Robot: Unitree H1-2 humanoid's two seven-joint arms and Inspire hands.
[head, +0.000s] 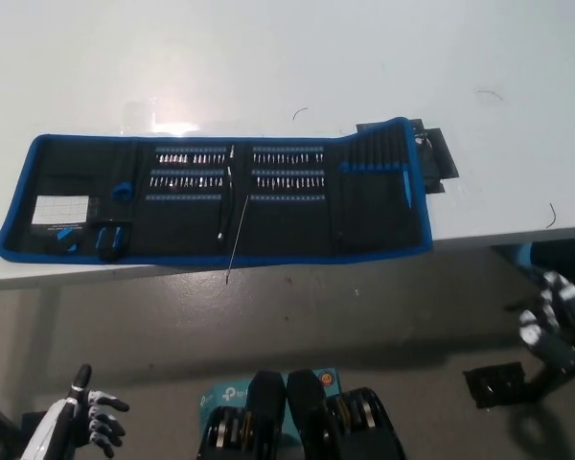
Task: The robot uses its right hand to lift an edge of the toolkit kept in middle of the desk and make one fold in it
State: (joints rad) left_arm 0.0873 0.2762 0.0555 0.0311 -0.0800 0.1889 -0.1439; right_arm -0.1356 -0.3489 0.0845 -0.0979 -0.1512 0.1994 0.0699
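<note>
Below, both hands hang off the desk [517, 57]: white left hand [91, 417] loosely spread, black right hand [556, 326] curled, empty; toolkit [220, 196] lies unfolded, well beyond either's fingers.

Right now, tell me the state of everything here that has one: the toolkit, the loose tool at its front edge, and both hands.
Toolkit: unrolled flat on the white desk, no fold yet, right end slightly raised.
Thin metal tool: loose, lying across the toolkit, tip past the desk edge.
Left hand: low at lower left, open, holding nothing.
Right hand: below the desk edge at right, holding nothing; open or shut unclear.
</note>
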